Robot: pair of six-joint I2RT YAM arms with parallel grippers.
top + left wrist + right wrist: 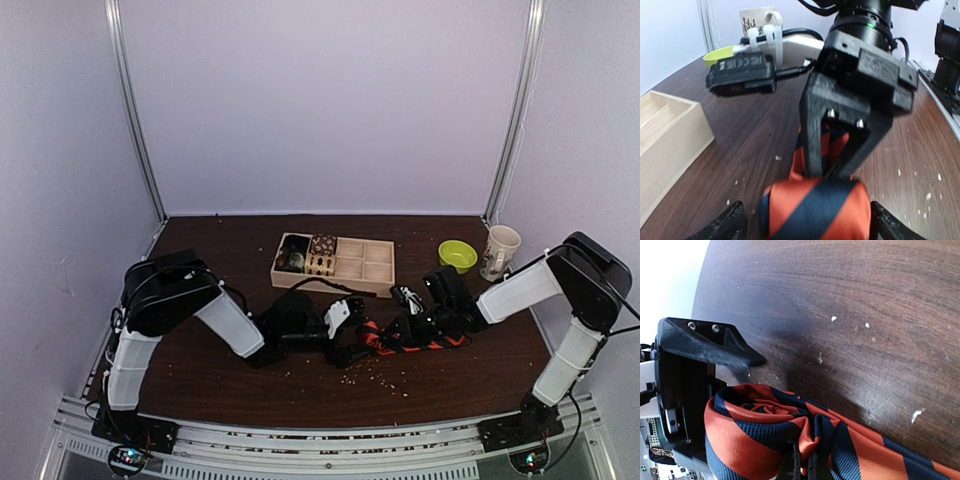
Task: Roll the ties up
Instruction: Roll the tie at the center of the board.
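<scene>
Dark wood tabletop point(215, 375), pale crumbs point(381, 376) at lower centre. Compartmented wooden tray point(365, 266) at upper centre. Left gripper point(807, 225): jaws spread wide, one finger either side of the rolled end of the orange-and-dark striped necktie point(418, 343), with a gap at one finger. The necktie lies at centre, its flat tail running right. Right gripper point(404, 326): fingers pinched together on the necktie just behind the roll. Green bowl point(458, 255) and mug point(499, 251) at upper right.
</scene>
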